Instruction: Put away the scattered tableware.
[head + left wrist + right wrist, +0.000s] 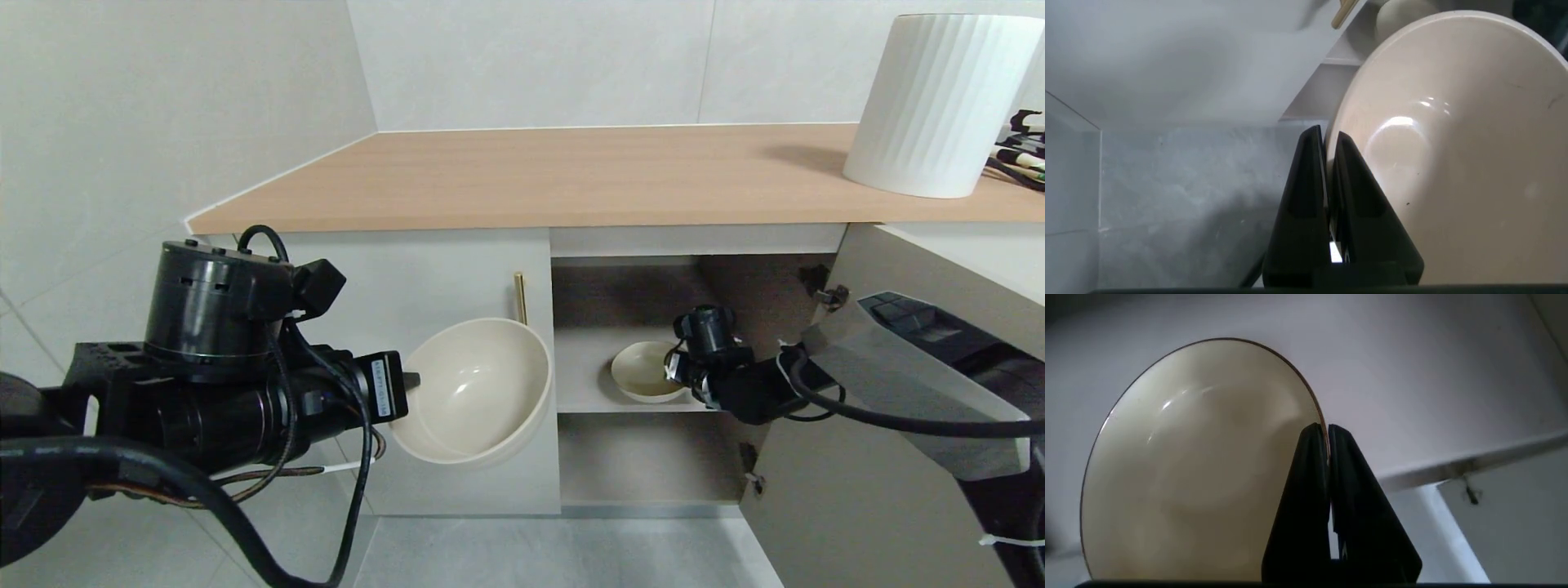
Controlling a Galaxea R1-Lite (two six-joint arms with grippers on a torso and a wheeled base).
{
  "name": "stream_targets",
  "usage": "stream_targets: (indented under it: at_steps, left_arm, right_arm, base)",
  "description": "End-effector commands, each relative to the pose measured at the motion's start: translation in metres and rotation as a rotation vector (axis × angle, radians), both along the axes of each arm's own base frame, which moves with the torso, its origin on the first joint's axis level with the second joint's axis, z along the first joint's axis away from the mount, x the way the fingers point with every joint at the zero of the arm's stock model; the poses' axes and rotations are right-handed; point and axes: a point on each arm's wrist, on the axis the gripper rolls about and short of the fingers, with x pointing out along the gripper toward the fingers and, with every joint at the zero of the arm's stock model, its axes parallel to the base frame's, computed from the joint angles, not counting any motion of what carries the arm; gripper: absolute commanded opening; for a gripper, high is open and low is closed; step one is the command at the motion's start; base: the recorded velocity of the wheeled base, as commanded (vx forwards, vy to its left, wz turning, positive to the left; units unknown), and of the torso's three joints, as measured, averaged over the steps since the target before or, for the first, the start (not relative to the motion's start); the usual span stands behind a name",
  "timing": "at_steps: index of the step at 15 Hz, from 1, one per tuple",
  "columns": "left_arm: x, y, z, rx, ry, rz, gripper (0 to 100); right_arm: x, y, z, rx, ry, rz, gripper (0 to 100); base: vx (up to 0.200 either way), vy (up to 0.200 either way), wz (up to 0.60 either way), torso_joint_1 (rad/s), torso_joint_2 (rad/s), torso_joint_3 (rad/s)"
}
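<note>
Cream bowls, two: left gripper (1328,145) clamps large bowl (478,392), right gripper (1328,437) small bowl (643,369).

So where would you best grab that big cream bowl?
At the rim of the big bowl, edge-on from its side: the wall is thin there, so one finger goes inside, one outside. The left gripper pinches it that way.

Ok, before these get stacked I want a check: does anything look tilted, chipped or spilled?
Nothing chipped or spilled. Only the large bowl looks askew: pinched at its rim by the left gripper, it hangs tipped on its side before the closed cabinet door. The right gripper holds the small dish by its rim at the shelf.
</note>
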Motion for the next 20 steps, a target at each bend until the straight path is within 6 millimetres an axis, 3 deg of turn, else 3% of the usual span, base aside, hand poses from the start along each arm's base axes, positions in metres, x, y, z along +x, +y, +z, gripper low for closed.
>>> stream_targets:
  at_steps: [1, 8, 12, 13, 17, 20]
  left_arm:
    - [0.002, -0.001, -0.002, 0.004, 0.008, 0.000, 0]
    - [0.003, -0.002, -0.004, 0.005, 0.010, 0.000, 0]
    - [0.005, -0.003, -0.007, 0.010, 0.018, 0.001, 0]
    - [0.005, -0.003, -0.007, 0.010, 0.018, 0.001, 0]
    - [0.008, -0.004, -0.009, 0.014, 0.024, 0.003, 0]
    - [0.024, -0.013, -0.017, -0.007, -0.025, 0.004, 0]
  right_arm:
    - [0.014, -0.007, -0.022, -0.005, 0.012, -0.027, 0]
    - [0.033, -0.004, -0.035, -0.028, -0.020, -0.082, 0]
    - [0.041, -0.004, -0.027, 0.010, -0.054, -0.117, 0]
    - [0.042, -0.004, -0.025, 0.016, -0.061, -0.119, 100]
    - [0.042, -0.004, -0.010, 0.063, -0.095, -0.138, 100]
    - [0.003, -0.006, 0.043, 0.083, -0.091, -0.115, 100]
  base:
    - [0.000, 0.000, 0.00, 0.000, 0.00, 0.000]
    - [0.000, 0.000, 0.00, 0.000, 0.00, 0.000]
    - [0.000, 0.000, 0.00, 0.000, 0.00, 0.000]
    - [0.000, 0.000, 0.00, 0.000, 0.00, 0.000]
    - [0.000, 0.000, 0.00, 0.000, 0.00, 0.000]
    - [0.000, 0.000, 0.00, 0.000, 0.00, 0.000]
